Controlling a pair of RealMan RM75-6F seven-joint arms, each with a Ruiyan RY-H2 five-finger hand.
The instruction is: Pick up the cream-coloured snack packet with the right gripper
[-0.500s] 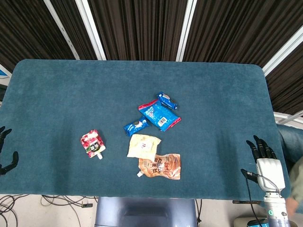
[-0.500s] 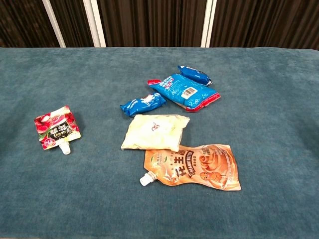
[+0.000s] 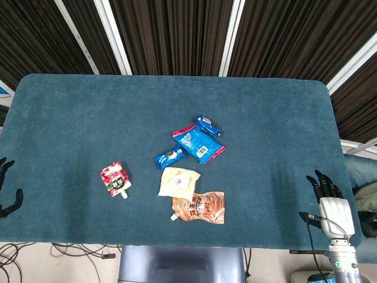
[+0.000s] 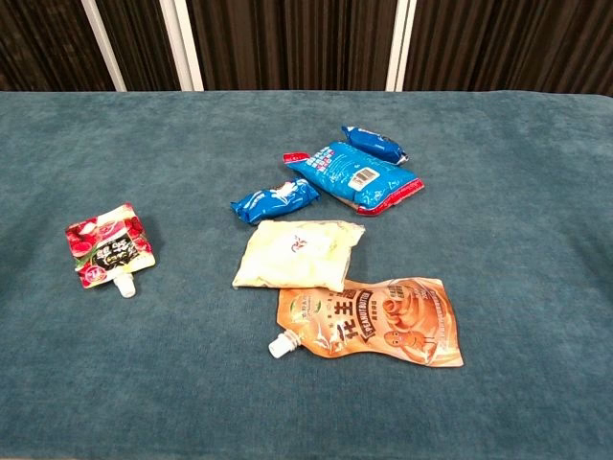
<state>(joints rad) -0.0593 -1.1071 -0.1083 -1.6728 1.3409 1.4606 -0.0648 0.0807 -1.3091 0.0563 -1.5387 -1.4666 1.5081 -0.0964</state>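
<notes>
The cream-coloured snack packet (image 3: 178, 182) (image 4: 298, 254) lies flat near the table's middle, its lower edge overlapping the orange spouted pouch (image 3: 199, 207) (image 4: 376, 323). My right hand (image 3: 330, 198) hovers at the table's right front edge, far to the right of the packet, fingers spread and holding nothing. My left hand (image 3: 7, 191) shows only partly at the left edge of the head view, fingers apart and empty. Neither hand appears in the chest view.
A small blue packet (image 3: 169, 157) (image 4: 274, 200) lies just behind the cream one. Further back sit a larger blue bag (image 3: 199, 144) (image 4: 353, 175) and another small blue packet (image 3: 208, 125) (image 4: 374, 144). A red spouted pouch (image 3: 115, 179) (image 4: 107, 247) lies to the left on the teal table (image 3: 265, 118).
My right hand has slipped slightly lower at the table's edge. The packets have not moved.
</notes>
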